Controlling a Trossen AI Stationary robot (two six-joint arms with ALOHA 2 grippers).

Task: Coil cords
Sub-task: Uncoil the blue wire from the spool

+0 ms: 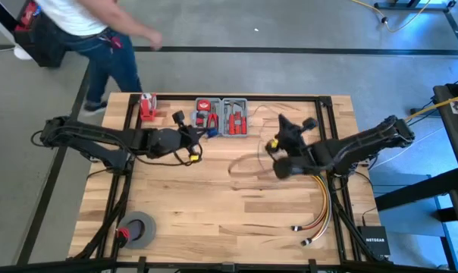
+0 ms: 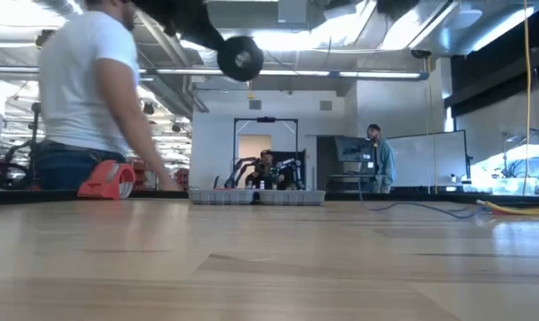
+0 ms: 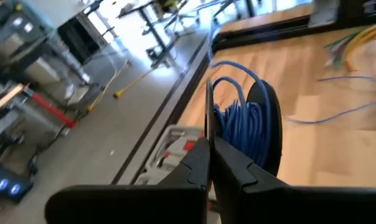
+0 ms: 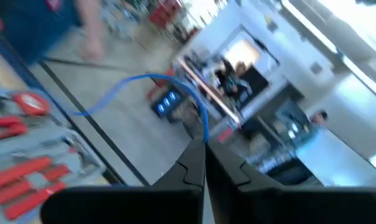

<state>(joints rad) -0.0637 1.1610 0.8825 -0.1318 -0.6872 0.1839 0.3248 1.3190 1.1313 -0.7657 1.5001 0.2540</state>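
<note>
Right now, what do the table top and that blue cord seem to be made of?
The table top looks like pale wood in glued strips, smooth, with visible grain and seams. The blue cord seems plastic-coated wire, thin and limp, lying in loose loops. What is inside it cannot be seen.

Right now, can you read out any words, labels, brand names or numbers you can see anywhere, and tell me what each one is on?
"NETGEAR": on the small black box beside the table's near right corner, seen from above.
Red tape dispenser: no lettering can be read on it.
Grey tool tray: any markings are too small to read.
Screens and signs in the room behind: too blurred to read.
</note>
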